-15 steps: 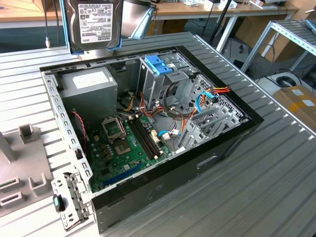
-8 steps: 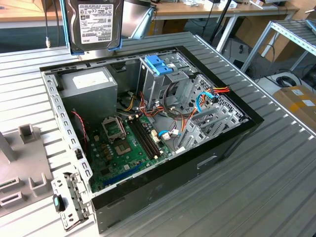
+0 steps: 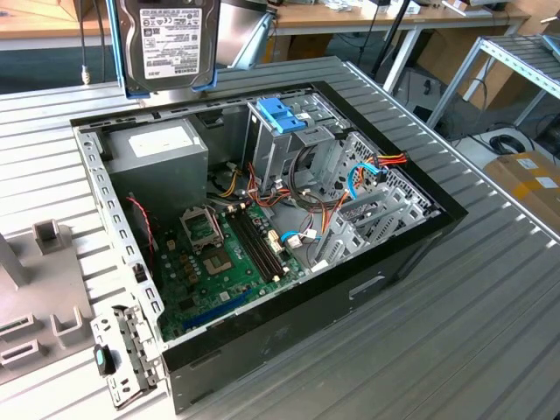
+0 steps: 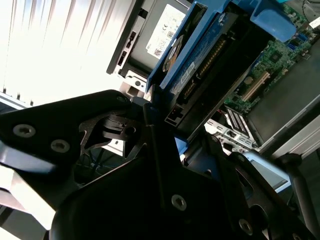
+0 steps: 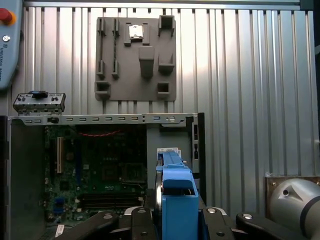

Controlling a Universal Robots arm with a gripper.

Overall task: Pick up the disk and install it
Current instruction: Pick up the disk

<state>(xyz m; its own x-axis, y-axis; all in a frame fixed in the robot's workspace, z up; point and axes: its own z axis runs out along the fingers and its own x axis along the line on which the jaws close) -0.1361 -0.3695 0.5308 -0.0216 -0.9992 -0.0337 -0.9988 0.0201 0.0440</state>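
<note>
The ribbed metal table [image 3: 490, 306] spreads out beneath the gripper [image 5: 172, 216] and carries an open desktop computer case [image 3: 306, 337] lying on its side, directly below it. Inside the case, the green motherboard [image 3: 210, 271] lies flat on the floor. The grey power-supply box [image 3: 157, 153] sits in the corner just under the gripper and bears a white printed label, its text too small to make out. A metal drive cage [image 3: 302, 153] stands beside the power-supply box, topped by a blue plastic latch [image 3: 280, 114] and trailing bundles of coloured cables. Farther from the gripper, past the case's rim, a grey fixture plate [image 5: 136, 57] with raised blocks rests on the table. Near that rim a small metal bracket [image 5: 39, 102] stands by the case's corner. The gripper's jaws are closed on the disk [image 3: 171, 39], gripping the end nearest the wrist, as both wrist views show. The disk is lifted clear above the case, over the power-supply corner, touching nothing below. It hangs upright on edge, and its long axis runs straight away from the gripper, down toward the case. In the exterior view its dark face is turned to the camera, with a white barcode label whose lines of print are not legible, framed by bright blue carrier rails [image 5: 176, 197].
</note>
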